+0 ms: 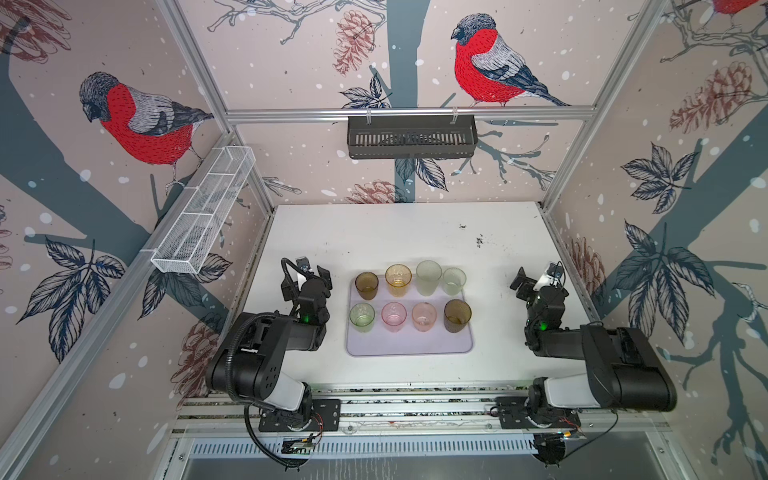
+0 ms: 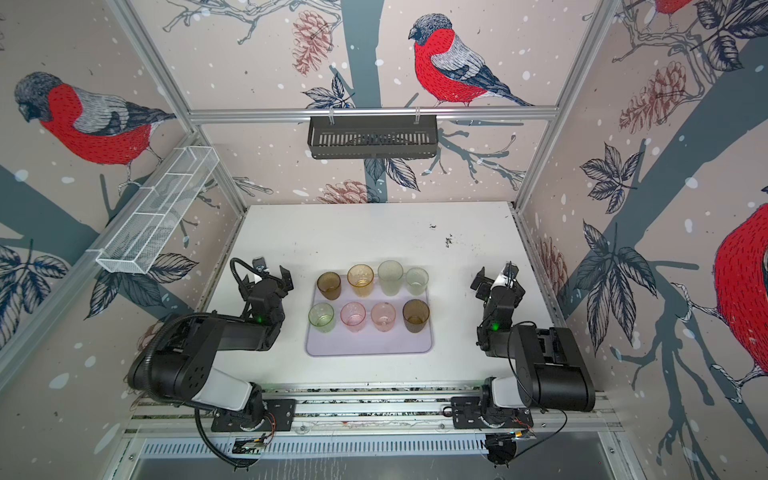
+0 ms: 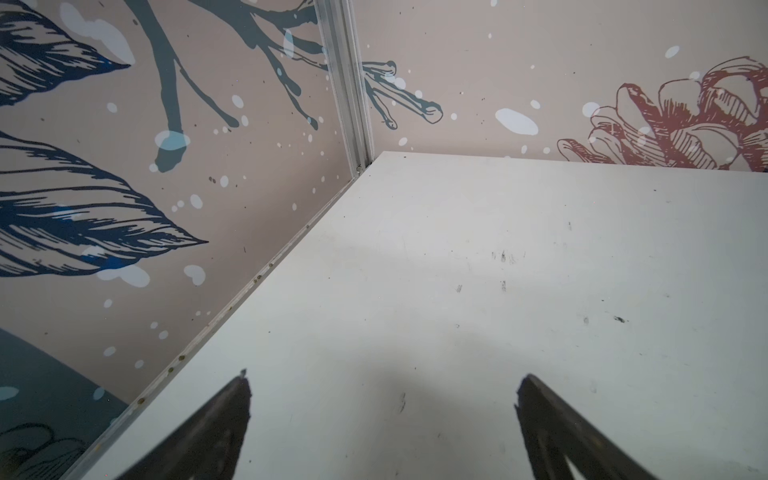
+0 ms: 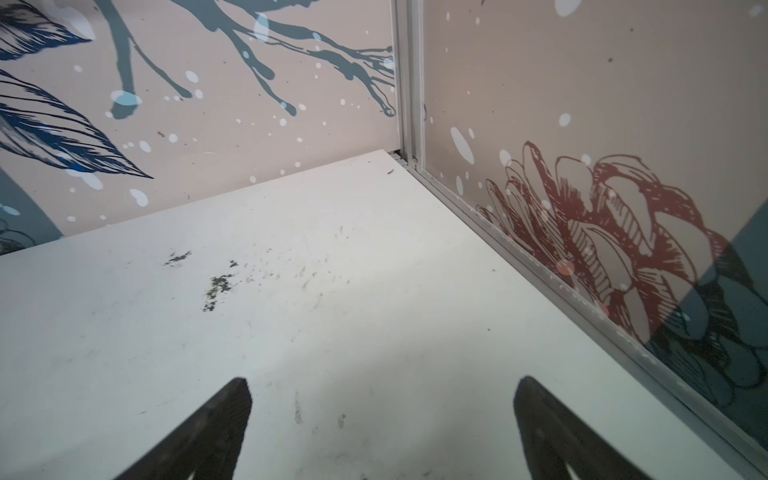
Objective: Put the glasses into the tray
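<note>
Bullfinch-and-pinecone wallpaper (image 1: 291, 62) on three walls, aluminium frame rail (image 1: 407, 113), scuffed white tabletop (image 1: 395, 232), even light

Alt text: The place was a robotics lab test cell rather than a home. It was a small booth built on a bare aluminium frame (image 1: 291, 115), with its walls covered in printed wallpaper of red-breasted bullfinches (image 1: 486, 62), pine cones and branches. A black left arm (image 1: 266, 345) and right arm (image 1: 602, 357) were bolted to a metal rail (image 1: 415, 405) at the front of a scuffed white tabletop (image 1: 395, 232). A black slotted basket (image 1: 411, 137) and a white mesh basket (image 1: 203, 212) hung from the frame. The tray (image 1: 409, 347) held the glasses (image 1: 398, 280) in two staged rows of four
</note>
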Motion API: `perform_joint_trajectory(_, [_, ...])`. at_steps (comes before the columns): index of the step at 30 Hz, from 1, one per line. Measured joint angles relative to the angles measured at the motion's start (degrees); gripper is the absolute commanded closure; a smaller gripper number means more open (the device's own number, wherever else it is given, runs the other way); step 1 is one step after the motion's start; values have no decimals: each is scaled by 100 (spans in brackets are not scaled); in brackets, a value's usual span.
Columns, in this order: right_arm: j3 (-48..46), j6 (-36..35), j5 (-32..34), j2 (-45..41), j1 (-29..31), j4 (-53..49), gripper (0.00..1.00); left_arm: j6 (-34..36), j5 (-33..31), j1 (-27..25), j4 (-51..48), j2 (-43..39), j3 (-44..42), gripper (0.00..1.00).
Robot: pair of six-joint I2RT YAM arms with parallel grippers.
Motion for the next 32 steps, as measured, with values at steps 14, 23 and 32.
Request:
perform_joint_trajectory(14, [28, -372, 306, 673, 323, 911, 0, 39, 789, 321, 973, 184, -413, 1])
perform_joint_trajectory(23, [39, -387, 420, 680, 354, 931, 0, 44, 874, 297, 1307, 267, -514, 1])
perform_joint_trajectory(32, [28, -389, 426, 680, 365, 944, 0, 39, 1027, 398, 1375, 251, -459, 1])
